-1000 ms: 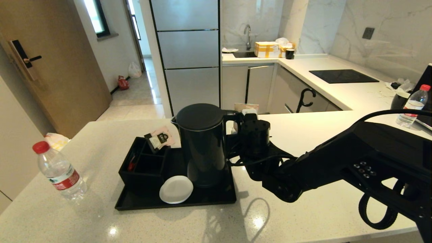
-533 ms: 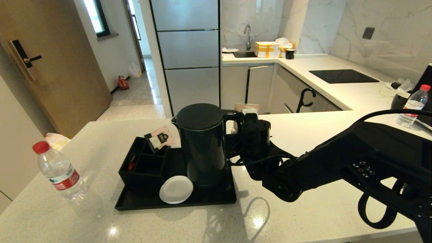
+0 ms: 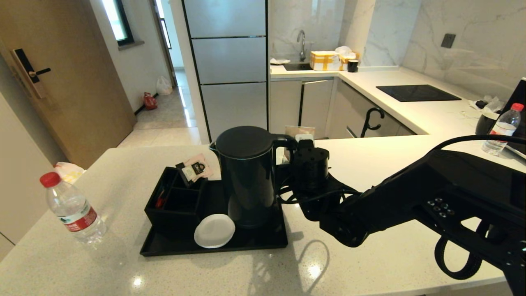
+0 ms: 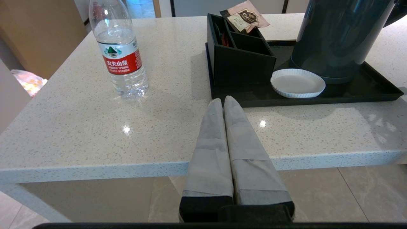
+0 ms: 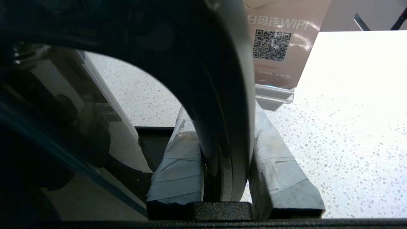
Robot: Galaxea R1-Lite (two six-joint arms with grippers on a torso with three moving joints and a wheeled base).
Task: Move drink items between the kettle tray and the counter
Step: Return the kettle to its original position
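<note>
- Leave the small clear plastic water bottle with red cap (image 3: pixel 70 208) standing on the pale speckled stone tabletop (image 3: pixel 123 271), left of the flat black tray (image 3: pixel 213 246).
- Let go of the tall glossy black kettle (image 3: pixel 248 176) standing on the tray; your right end effector (image 5: pixel 224 165) is clamped on its loop handle (image 5: pixel 222 95).
- The left end effector (image 4: pixel 224 109), fingers pressed together, hangs parked off the tabletop's edge.

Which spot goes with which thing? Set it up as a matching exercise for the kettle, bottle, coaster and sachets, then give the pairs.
Things:
1. kettle
2. bottle
3. coaster
4. sachets

Places:
A. on the counter, left of the tray
B. sticking up out of the box
C. flat at the tray's front
D. handle clamped in the right gripper

Pairs: 1-D, 2-A, 3-C, 4-B
</note>
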